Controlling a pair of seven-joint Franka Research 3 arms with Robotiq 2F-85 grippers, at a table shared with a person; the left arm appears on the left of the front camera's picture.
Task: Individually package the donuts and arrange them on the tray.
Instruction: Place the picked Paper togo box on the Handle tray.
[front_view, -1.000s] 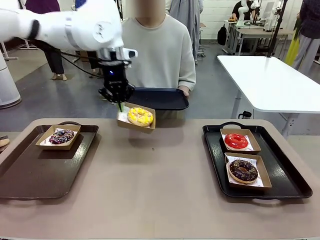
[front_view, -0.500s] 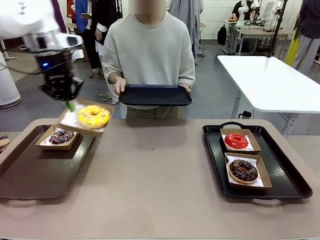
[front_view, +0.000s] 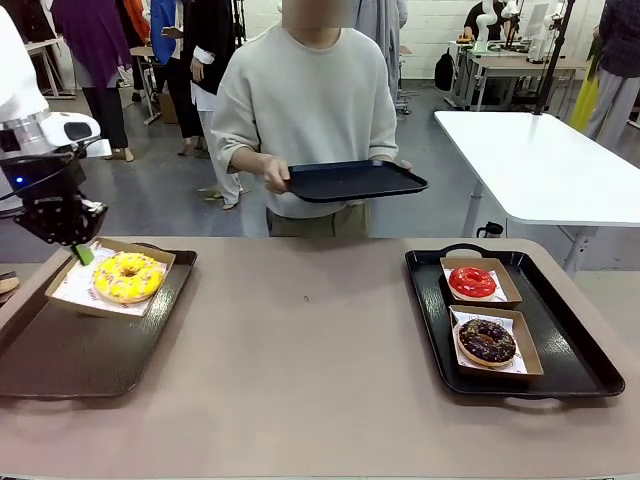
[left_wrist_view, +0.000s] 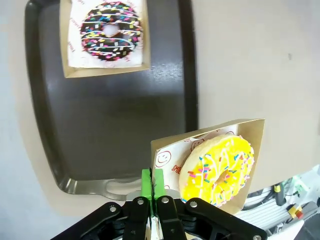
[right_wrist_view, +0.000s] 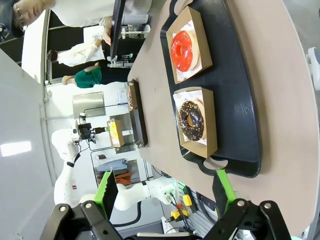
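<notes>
Presently, on the far side of the counter, a person stands holding a spare black tray in both hands, tilted, clear of the surface. Behind, a white table and other people stand on a grey floor.

Surface: tan counter, rounded corners, bare in the middle.

Left tray, dark, at the counter's left end. The left gripper hangs over its far end, jaws closed on the edge of a cardboard box holding the yellow donut; the box is tilted and held above the tray. In the left wrist view the same box and yellow donut sit just beyond the green pads, and a second box with the purple sprinkled donut lies flat at one end of the tray.

Right tray, black, at the counter's right end: two boxes in a row, the red donut farther, the chocolate donut nearer.

Right gripper: jaws wide apart, holding nothing, well off from the right tray.
</notes>
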